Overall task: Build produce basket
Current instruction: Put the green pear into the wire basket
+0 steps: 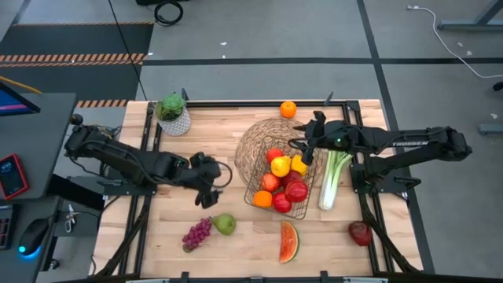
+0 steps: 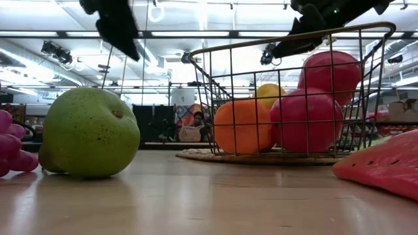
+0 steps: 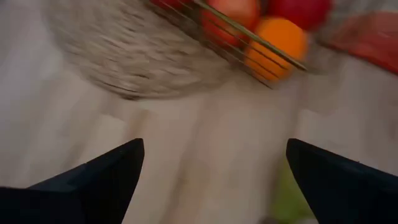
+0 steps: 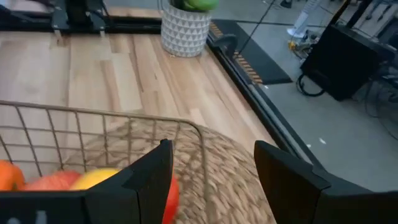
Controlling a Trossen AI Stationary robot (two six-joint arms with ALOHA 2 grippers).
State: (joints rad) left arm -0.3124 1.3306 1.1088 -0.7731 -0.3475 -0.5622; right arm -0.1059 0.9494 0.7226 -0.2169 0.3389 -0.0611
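The wire basket point(image 1: 253, 198) stands on a round woven mat point(image 1: 253, 145) at the table's middle. It holds red apples point(image 1: 295, 190), an orange point(image 1: 262, 198) and yellow pieces point(image 1: 280, 166). My right gripper point(image 4: 211, 146) hovers at the basket's far right rim point(image 4: 93, 115), open. One finger is over the inside, the other over the mat, and the rim wire runs between them. My left gripper point(image 3: 214, 143) is open above bare table left of the basket, just beyond the green pear point(image 1: 225, 223). Nothing is between its fingers. My right gripper stands astride the basket's rim corner point(image 4: 203, 140), coming from the table's right and slanting down. Whether a finger touches the wire I cannot tell.
On the table lie purple grapes point(image 1: 196, 233), a watermelon slice point(image 1: 289, 241), a celery stalk point(image 1: 334, 179) right of the basket, a red apple point(image 1: 360, 233) and an orange point(image 1: 288, 109) at the far edge. A potted plant point(image 1: 173, 116) stands far left.
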